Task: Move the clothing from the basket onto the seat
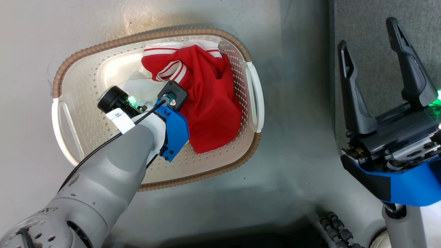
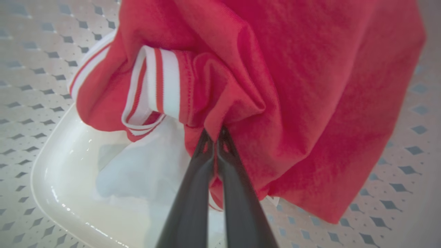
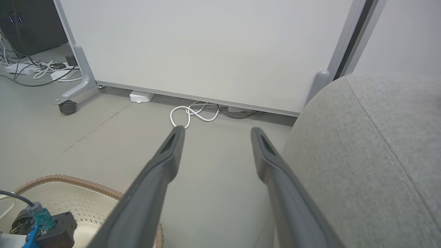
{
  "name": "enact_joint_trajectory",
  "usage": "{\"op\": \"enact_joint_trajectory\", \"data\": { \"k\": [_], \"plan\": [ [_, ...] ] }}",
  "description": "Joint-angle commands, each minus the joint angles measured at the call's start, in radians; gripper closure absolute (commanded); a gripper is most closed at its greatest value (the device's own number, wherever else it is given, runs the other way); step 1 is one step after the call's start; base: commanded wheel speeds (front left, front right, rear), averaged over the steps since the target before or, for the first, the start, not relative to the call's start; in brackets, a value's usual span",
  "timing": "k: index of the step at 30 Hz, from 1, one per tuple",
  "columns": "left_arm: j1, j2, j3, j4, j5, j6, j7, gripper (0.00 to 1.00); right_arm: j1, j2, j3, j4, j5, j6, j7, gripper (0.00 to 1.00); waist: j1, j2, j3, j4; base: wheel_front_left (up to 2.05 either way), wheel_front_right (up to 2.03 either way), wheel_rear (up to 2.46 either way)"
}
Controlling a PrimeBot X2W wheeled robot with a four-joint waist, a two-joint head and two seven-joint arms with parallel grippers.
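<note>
grey floor (image 1: 296, 144) spreads under a cream laundry basket (image 1: 86, 113) with a brown rim band and holes in its walls. a white panel (image 3: 206, 44) on wheels stands further back, with a white cable (image 3: 187, 115) looped at its foot. the red clothing (image 1: 210, 103) is in the basket, bunched against its right-hand end by the handle. it runs from the far rim almost to the near rim, with white-striped trim showing at the far edge. some pale fabric (image 2: 137, 172) lies on the basket's bottom just beside it. the left gripper (image 2: 215, 137) reaches down into the middle of the basket on a grey forearm (image 1: 113, 165) that crosses the near rim. its two dark fingers are pressed together, pinching a fold of the red cloth just beside a striped cuff (image 2: 155, 86). the right gripper (image 1: 368, 34) hangs outside the basket, well apart from it, above the edge of the grey sofa seat (image 3: 372, 155). its fingers are spread wide and empty. the seat stands to the right of the basket, with a strip of floor between them.
</note>
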Motion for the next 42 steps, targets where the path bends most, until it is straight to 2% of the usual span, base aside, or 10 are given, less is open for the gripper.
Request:
{"op": "enact_joint_trajectory", "data": {
  "k": [1,8,18,34,42],
  "plan": [
    [-0.005,0.004,-0.003,-0.004,0.001,-0.001,-0.006,1.00,-0.009,-0.006,-0.001,-0.005,-0.001,0.000,-0.003,0.00,0.0000,0.0000,-0.001,0.000,0.00,0.00,0.00],
    [-0.027,0.008,-0.004,-0.013,-0.022,-0.001,-0.039,1.00,-0.036,-0.004,-0.003,0.008,0.011,0.000,-0.003,0.00,0.0000,0.0000,-0.010,0.008,0.00,0.00,0.00],
    [0.014,0.017,-0.004,-0.026,-0.044,-0.001,-0.109,1.00,-0.058,0.004,0.000,0.053,0.032,0.000,-0.003,0.00,0.0000,0.0000,-0.090,0.016,0.00,0.00,0.00],
    [0.098,0.004,-0.002,-0.065,-0.110,-0.001,-0.202,1.00,-0.019,-0.011,-0.008,0.129,0.052,0.000,-0.003,0.00,0.0000,0.0000,-0.310,0.081,0.00,0.00,0.00],
    [0.165,0.044,0.115,-0.200,-0.063,-0.001,-0.203,1.00,0.019,-0.010,-0.014,0.167,0.063,0.000,-0.003,0.00,0.0000,0.0000,-0.444,0.114,0.00,0.00,0.00]
  ]
}}
